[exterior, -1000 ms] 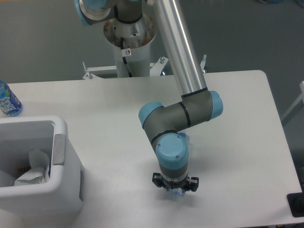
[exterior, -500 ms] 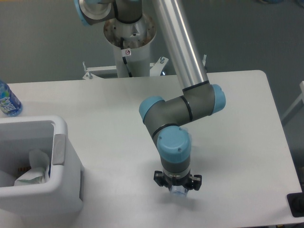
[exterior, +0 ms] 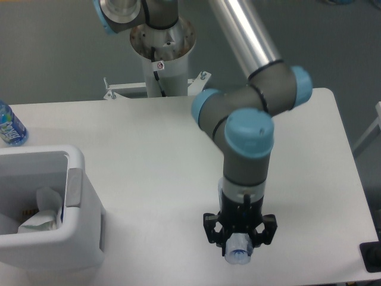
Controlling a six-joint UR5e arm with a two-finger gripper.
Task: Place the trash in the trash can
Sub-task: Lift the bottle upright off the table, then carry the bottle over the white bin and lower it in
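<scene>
The clear plastic bottle [exterior: 239, 251], the piece of trash not yet binned, hangs at the end of the arm, well out over the near right part of the white surface [exterior: 143, 149]. Only its clear base end and a short stretch of clear body show below the tool, facing the camera, so its long axis seems to run roughly across the tool's own line, though most of its length is hidden behind the wrist. The gripper [exterior: 239, 238] sits directly above and around it, the black fingers [exterior: 213, 229] drawn in narrow on either side of the bottle and apparently clamped on it; no shadow contact with the surface can be made out, so it looks lifted clear. The relation that matters next is sideways: the trash can [exterior: 76, 190] stands at the left edge, well apart from the bottle, with its open mouth facing up and its grey panel on the side toward the arm. The crumpled napkin [exterior: 41, 215] already lies inside it. The carry therefore probably has to run leftward across the surface and high enough to pass over the thick rim. The blue-labelled bottle [exterior: 10, 126] at the far left stands behind the can.
</scene>
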